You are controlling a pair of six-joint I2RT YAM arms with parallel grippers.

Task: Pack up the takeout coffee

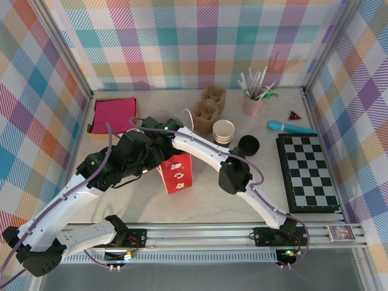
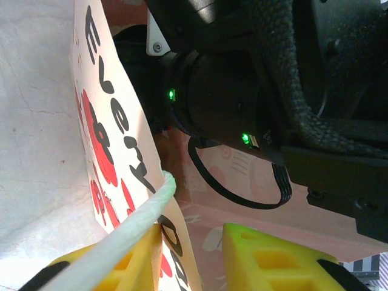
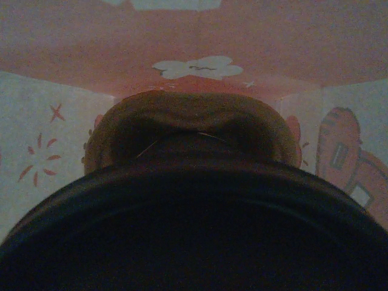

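Note:
A red paper bag point(image 1: 177, 173) stands upright mid-table, and both arms meet above its open top. In the left wrist view the bag's printed wall point(image 2: 103, 139) and its white twisted handle point(image 2: 142, 212) lie against the left yellow finger point(image 2: 136, 257). My left gripper point(image 2: 191, 233) is open, and a gap separates the wall from the other finger. The right arm's black wrist point(image 2: 242, 91) reaches into the bag. Inside, the takeout coffee's black lid point(image 3: 194, 230) spans the right wrist view, with a brown cardboard cup carrier beyond. The lid hides the right fingers.
Behind the bag stand a stack of white paper cups point(image 1: 223, 131), a loose black lid point(image 1: 248, 144) and cardboard cup carriers point(image 1: 208, 109). A pink cup of straws point(image 1: 253, 103) and a teal tool point(image 1: 291, 127) sit at the back right. A checkerboard point(image 1: 307, 173) lies right, pink napkins point(image 1: 115, 115) back left.

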